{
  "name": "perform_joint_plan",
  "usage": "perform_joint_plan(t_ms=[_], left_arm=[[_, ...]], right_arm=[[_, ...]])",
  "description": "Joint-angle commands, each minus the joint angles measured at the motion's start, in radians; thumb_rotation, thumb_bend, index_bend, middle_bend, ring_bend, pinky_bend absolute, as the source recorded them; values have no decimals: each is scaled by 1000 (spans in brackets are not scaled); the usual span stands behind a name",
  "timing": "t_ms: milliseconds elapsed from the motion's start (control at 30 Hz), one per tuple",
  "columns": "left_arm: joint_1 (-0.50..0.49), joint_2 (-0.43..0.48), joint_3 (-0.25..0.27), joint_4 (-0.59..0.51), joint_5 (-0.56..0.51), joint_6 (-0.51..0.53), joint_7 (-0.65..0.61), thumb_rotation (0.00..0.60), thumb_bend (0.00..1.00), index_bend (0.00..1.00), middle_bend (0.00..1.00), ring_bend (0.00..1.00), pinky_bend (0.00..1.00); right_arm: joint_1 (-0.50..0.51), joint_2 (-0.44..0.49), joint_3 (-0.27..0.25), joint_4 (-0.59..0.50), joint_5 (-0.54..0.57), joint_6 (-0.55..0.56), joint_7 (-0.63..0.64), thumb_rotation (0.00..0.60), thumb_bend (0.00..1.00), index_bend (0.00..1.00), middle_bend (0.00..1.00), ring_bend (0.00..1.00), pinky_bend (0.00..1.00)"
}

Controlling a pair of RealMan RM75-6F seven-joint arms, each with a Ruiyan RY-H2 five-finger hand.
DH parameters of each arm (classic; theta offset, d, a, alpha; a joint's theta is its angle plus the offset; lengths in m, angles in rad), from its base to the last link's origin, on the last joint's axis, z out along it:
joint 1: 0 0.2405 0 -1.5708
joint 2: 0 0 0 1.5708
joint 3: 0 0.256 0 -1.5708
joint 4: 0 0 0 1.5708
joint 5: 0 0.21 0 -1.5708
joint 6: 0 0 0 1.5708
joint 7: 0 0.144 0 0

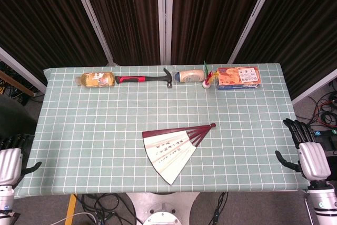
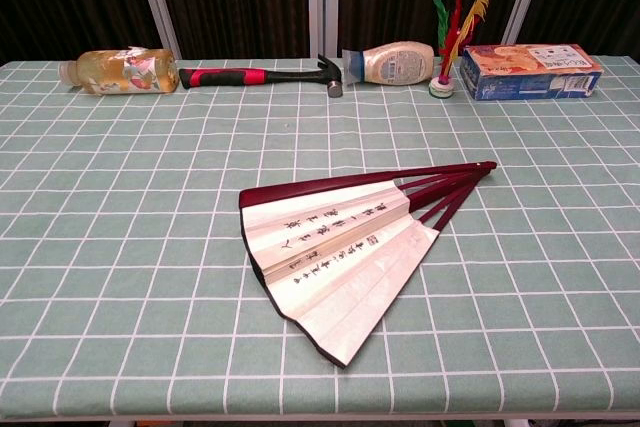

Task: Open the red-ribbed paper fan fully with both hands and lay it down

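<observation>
Just below the middle of the head view lies the red-ribbed paper fan [image 1: 175, 148], flat on the green-and-white checked bench [image 1: 79, 130]. Its cream leaf, printed with columns of dark characters, is spread partway into a wedge; the dark red ribs gather to a pivot at the upper right, and the two outer guards stand far short of a half circle. The chest view shows the same wedge at centre frame, the pivot pointing to the right.

Neither hand touches it. The left hand [image 1: 11, 163] sits at the lower left edge of the head view, off the bench corner, its fingers [image 1: 15, 140] loosely apart and holding nothing. The right hand [image 1: 308, 154] hangs at the lower right edge, beyond the bench side, its fingers [image 1: 297, 128] spread and empty. Both are well apart from the fan, which lies between them and nearer the front edge.

To finish the opening well, I judge each hand should take one outer guard near the pivot end, where the wood is stiff, and swing the guards apart without dragging the paper across the cloth; pulling on the leaf itself could tear a fold.

Along the far edge, upper in the frame, stand a plastic bottle of amber drink [image 1: 96, 79], a red-handled claw hammer [image 1: 145, 79], a pale squeeze bottle [image 1: 189, 76], a feathered shuttlecock [image 1: 208, 79] and an orange-and-blue carton [image 1: 238, 78].
</observation>
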Motion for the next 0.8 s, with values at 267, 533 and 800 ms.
perform_joint_plan(t_ms=[267, 533, 800], left_arm=[[0, -7, 3, 8, 20, 12, -3, 600, 0, 247, 217, 160, 169], [-41, -4, -25, 4, 46, -5, -15, 600, 0, 247, 217, 160, 170], [-232, 22, -123, -42, 71, -191, -181, 600, 0, 318, 283, 256, 197]], right_arm=[[1, 5, -3, 0, -1, -6, 22, 600, 226, 56, 72, 0, 0], [-3, 6, -3, 10, -6, 6, 33, 600, 226, 56, 72, 0, 0], [12, 17, 10, 11, -21, 11, 30, 600, 227, 56, 72, 0, 0]])
